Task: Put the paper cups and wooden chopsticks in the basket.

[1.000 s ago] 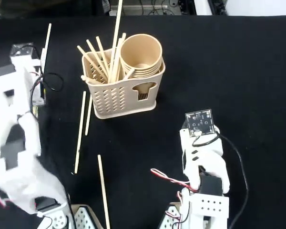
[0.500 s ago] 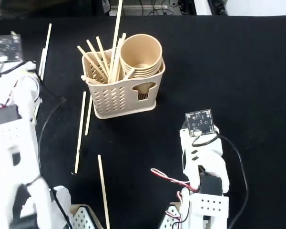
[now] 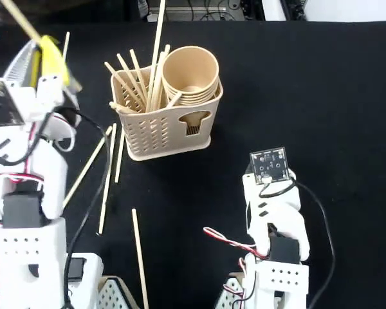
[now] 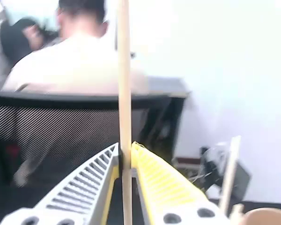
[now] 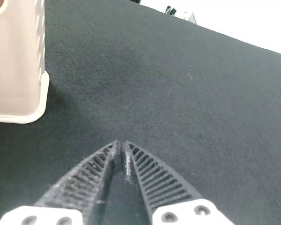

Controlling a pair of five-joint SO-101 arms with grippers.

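Both sets of jaws are closed; the left jaws pinch one wooden chopstick [image 4: 124, 84] across its shaft, and the stick runs straight through the grip with length showing on either side; the right jaws are pressed together on nothing, low over the desk [image 5: 187, 93], to the right of the basket [image 3: 167, 132] and nearer than it.

The left arm [image 3: 26, 161] stands at the left of the desk with the held stick raised at the far left, apart from the basket. The basket sits toward the far middle; stacked paper cups [image 3: 190, 67] fill its right side and a sheaf of chopsticks [image 3: 138, 80] leans in its left side.

Loose chopsticks lie on the desk: a long one [image 3: 107, 187] and a short one [image 3: 119, 161] just left of the basket, and another [image 3: 139, 257] nearer; a slanted one [image 3: 83, 170] shows beside the left arm, though I cannot tell if it lies flat.

Judging by looks, each stick is light, stiff and smooth; a pinch near the middle should balance it, while an off-centre hold could let it pivot; the long ends may catch the basket rim or the standing sticks on the way in.
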